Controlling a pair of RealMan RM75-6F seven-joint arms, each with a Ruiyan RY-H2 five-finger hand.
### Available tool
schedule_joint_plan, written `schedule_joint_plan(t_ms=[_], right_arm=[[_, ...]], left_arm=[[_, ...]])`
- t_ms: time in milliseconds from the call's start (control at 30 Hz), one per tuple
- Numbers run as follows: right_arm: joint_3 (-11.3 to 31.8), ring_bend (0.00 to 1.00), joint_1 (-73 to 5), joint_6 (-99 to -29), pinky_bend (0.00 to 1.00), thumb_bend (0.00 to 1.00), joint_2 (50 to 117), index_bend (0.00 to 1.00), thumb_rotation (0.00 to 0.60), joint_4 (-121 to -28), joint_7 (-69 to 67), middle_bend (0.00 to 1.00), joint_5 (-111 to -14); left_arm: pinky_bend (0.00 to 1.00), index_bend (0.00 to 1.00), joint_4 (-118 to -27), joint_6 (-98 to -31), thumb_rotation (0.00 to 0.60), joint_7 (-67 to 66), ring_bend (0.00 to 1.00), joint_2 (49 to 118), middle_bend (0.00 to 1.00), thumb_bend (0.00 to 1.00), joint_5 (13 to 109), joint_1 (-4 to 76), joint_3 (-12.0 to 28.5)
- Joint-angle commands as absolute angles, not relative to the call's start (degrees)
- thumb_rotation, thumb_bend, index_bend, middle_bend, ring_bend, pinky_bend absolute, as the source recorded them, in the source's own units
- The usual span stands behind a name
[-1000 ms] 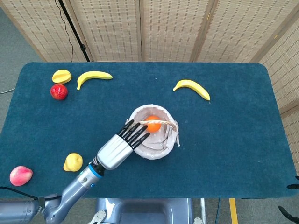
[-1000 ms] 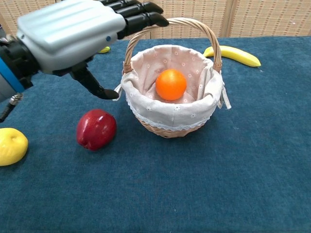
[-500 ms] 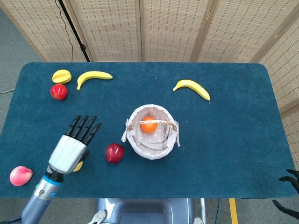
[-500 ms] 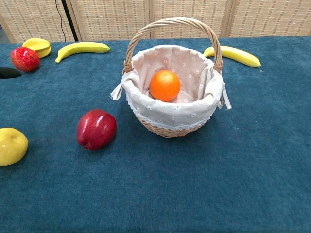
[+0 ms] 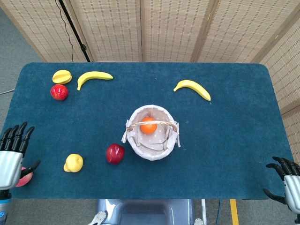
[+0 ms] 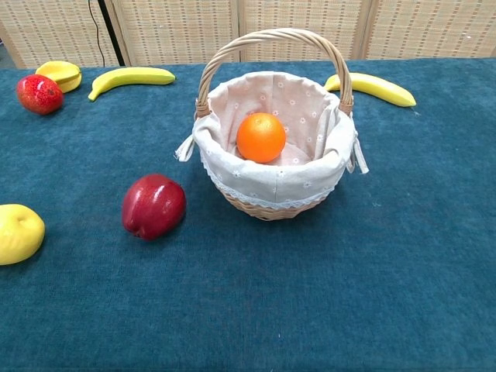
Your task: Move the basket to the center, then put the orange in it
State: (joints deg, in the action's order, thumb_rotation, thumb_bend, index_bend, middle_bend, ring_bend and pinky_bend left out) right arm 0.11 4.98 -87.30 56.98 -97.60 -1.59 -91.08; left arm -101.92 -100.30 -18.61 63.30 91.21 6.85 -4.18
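Centrally on the desk (image 5: 234,112), the basket (image 5: 152,132) contains the orange (image 5: 148,125), while left hand (image 5: 11,152) and right hand (image 5: 287,180) hover at the front corners, fingers apart and empty

Woven folding screens (image 5: 168,28) stand behind the blue table (image 5: 234,140).

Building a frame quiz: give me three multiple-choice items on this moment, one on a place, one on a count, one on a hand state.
1. Where is the orange?
A. in the basket
B. beside the red apple
C. at the table edge

2. How many bananas lie on the table?
A. one
B. two
C. three

3. The left hand is:
A. gripping the basket handle
B. holding the orange
C. open, holding nothing

Key: 1 A, the orange sits inside the basket. 2 B, one banana far left, another far right. 3 C, the left hand is at the table's left edge, fingers apart.
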Motion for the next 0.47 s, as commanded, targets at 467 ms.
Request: schedule_joint_plan(t_ms=[467], right_arm=[[-1.62,0.13,3.41,-84.56,0.14,0.0,58.54,0.22,0.6,-94.94,1.9,0.15,-92.01]], left_arm=[[0.1,0.1,-91.52,-104.7,0.6,-8.95,0.01,65.74,0.01,0.09,89.36,-0.73,-3.3]])
